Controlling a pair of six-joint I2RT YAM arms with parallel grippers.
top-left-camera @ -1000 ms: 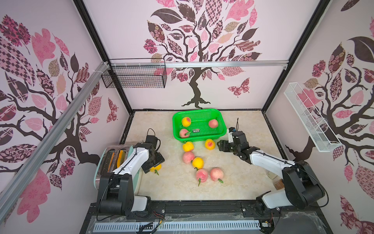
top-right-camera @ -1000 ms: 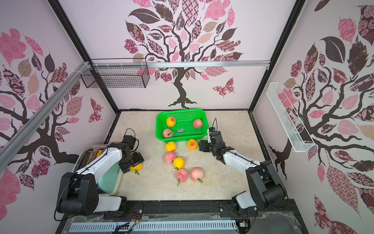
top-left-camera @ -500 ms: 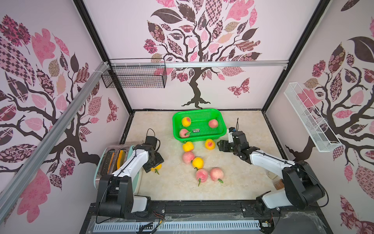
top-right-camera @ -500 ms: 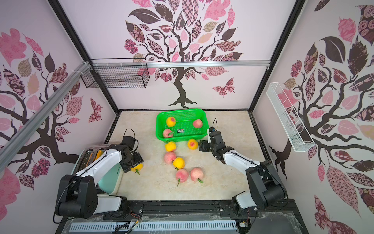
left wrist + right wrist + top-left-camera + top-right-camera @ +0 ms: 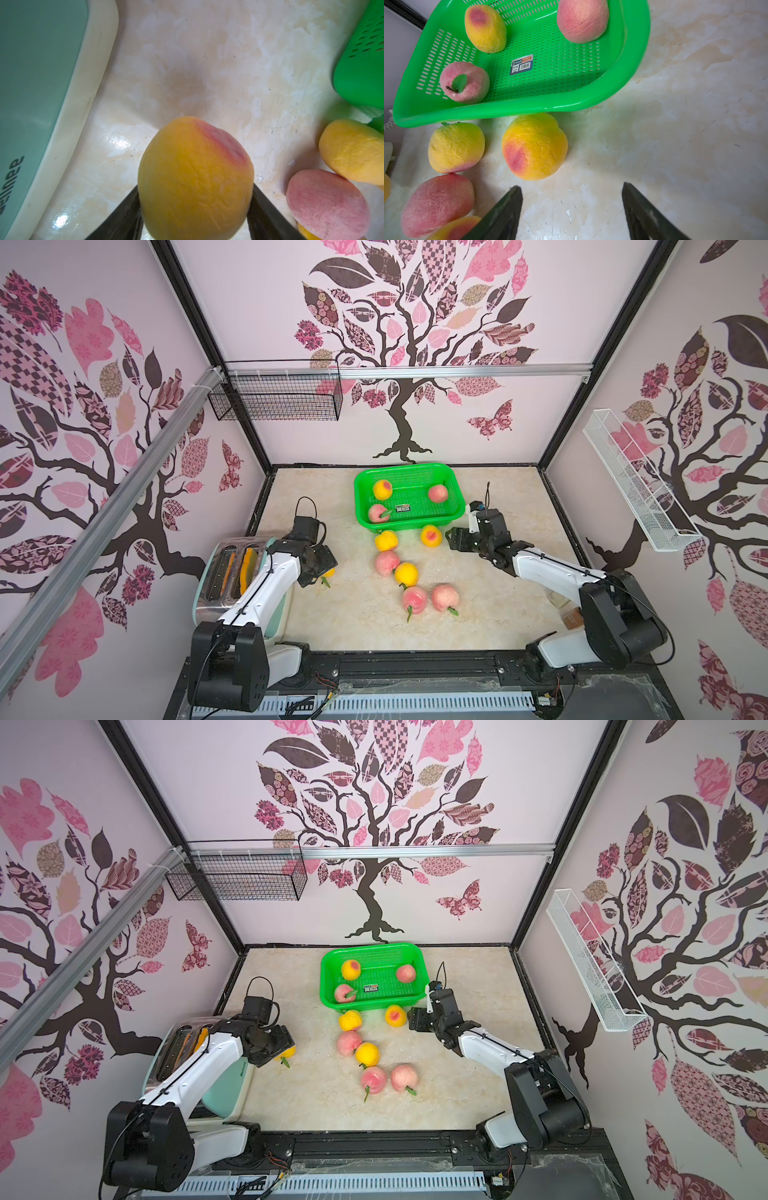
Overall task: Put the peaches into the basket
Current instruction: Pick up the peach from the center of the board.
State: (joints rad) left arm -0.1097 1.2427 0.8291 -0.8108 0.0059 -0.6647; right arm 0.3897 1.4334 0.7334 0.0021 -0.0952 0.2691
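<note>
Ten peaches (image 5: 406, 573) show in a top view: three inside the green basket (image 5: 411, 521) at the far middle, six loose just near of it, and one at the left gripper (image 5: 323, 568). Bare table (image 5: 478, 626) lies open to the right.

Left wrist: the jaws clamp a wrinkled, red-blushed yellow peach (image 5: 195, 166) beside the toaster (image 5: 31, 83).

Right wrist: the right gripper (image 5: 571, 187) is spread and empty, near a yellow-red peach (image 5: 534, 147) just beside the basket's near wall.
</note>
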